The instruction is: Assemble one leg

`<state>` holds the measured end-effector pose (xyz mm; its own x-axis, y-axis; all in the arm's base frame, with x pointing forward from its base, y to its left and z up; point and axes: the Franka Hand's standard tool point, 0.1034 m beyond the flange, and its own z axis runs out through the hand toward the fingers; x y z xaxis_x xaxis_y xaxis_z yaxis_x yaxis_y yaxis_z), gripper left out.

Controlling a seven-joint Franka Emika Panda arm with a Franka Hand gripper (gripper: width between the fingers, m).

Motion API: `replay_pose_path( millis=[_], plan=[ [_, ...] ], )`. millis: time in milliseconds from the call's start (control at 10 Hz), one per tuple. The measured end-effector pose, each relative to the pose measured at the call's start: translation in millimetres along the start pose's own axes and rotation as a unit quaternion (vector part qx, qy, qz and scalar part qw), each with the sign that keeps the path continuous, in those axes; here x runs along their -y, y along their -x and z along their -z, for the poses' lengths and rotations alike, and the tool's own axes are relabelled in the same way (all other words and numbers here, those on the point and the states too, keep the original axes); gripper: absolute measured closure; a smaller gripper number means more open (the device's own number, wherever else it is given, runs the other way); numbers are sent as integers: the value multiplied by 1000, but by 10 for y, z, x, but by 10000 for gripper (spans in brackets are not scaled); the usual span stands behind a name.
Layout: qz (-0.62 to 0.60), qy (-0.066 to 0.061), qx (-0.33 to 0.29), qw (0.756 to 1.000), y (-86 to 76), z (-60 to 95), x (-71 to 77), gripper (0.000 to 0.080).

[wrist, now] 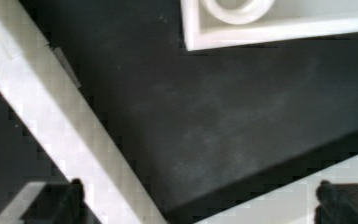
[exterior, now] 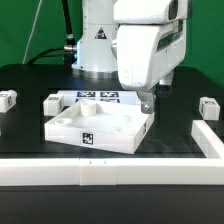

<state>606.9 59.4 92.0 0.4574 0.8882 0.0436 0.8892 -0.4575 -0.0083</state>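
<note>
One leg, a small stubby white block, lies on the black table at the exterior view's right. Another leg lies at the far left. The large white square piece with round corner sockets sits in the middle; one socketed corner of it shows in the wrist view. My gripper hangs low at that piece's right back corner, well away from either leg. In the wrist view my gripper is open, its dark fingertips far apart with only table and white rail between them. No leg shows there.
A white rail runs along the table's front and up the right side; it crosses the wrist view diagonally. The marker board lies behind the square piece. The robot base stands at the back.
</note>
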Motion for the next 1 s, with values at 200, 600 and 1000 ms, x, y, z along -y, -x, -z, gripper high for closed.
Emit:
replay_pose_path(
  millis=[200, 600, 1000],
  plan=[
    [3, 0, 0, 1000, -1, -1, 0, 150],
    [3, 0, 0, 1000, 6, -3, 0, 150],
    [95, -17, 17, 995, 262, -129, 250, 150]
  ],
)
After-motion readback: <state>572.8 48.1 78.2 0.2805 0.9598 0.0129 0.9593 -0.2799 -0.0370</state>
